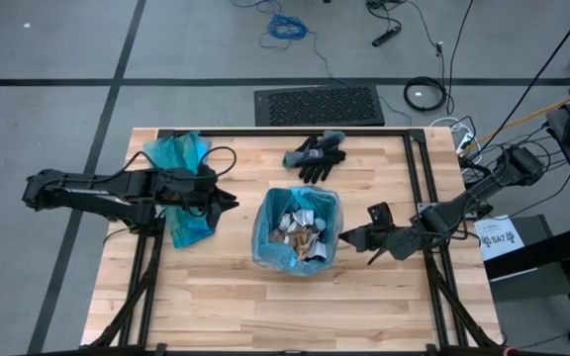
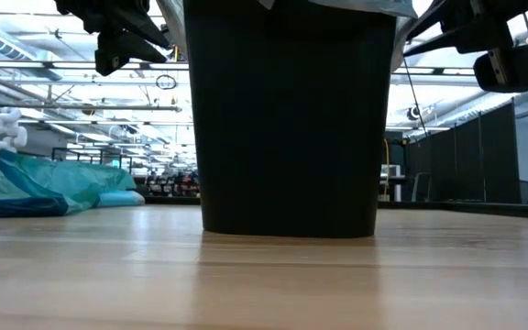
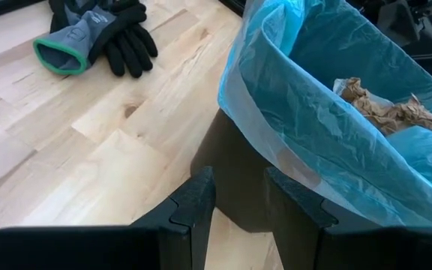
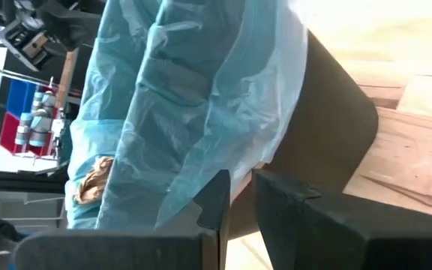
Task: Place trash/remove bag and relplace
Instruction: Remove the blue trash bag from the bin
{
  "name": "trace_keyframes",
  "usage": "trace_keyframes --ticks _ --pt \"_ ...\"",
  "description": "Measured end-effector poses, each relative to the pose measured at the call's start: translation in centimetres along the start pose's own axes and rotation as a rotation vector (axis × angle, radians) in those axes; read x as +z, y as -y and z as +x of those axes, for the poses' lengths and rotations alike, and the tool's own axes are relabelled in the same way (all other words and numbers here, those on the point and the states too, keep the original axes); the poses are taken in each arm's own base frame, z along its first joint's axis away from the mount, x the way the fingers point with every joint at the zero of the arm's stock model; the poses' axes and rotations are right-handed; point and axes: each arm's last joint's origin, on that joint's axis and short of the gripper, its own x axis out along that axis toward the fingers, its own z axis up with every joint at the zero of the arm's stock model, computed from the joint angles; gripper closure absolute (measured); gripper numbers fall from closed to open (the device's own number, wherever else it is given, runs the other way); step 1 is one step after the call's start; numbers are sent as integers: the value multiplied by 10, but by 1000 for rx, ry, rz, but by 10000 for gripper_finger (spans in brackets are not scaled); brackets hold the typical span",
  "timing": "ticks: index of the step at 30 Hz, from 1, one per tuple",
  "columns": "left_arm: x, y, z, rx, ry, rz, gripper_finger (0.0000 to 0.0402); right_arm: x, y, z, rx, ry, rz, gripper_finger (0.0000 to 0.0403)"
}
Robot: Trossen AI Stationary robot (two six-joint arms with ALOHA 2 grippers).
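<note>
A black bin point(image 2: 287, 119) stands in the middle of the table, lined with a blue bag point(image 1: 270, 232) whose rim folds over the bin's edge. The trash point(image 1: 300, 232) lies inside as white and brown crumpled scraps; brown paper point(image 3: 385, 112) shows over the rim. My left gripper point(image 3: 238, 202) hovers left of the bin, open, with nothing between its fingers. My right gripper point(image 4: 241, 199) is at the bin's right side, open by a narrow gap, right beside the bag's overhanging edge point(image 4: 201, 180). My right gripper comes at the bin's right side slanting down from the table's right. Whether a finger point(image 4: 216, 195) touches the bag's hanging edge point(image 4: 190, 187) I cannot tell. Nothing shows between the fingers.
A second blue bag point(image 1: 179, 188) lies crumpled on the table under my left arm, also seen in the low view point(image 2: 44, 188). Black gloves point(image 1: 315, 155) lie behind the bin near the far edge. Bare wood point(image 1: 216, 297) stretches along the near side.
</note>
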Motion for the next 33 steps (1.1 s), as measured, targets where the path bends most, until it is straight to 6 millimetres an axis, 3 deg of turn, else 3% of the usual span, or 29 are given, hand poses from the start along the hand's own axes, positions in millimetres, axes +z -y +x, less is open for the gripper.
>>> trace_keyframes --ticks 10,25,33 --pt "0 0 0 2 2 3 281 2 6 5 -70 -72 42 353" --pt "0 0 0 2 2 -2 281 1 2 6 -23 -75 1 354" --pt "0 0 0 2 2 -3 281 2 -1 6 1 -65 -63 400"
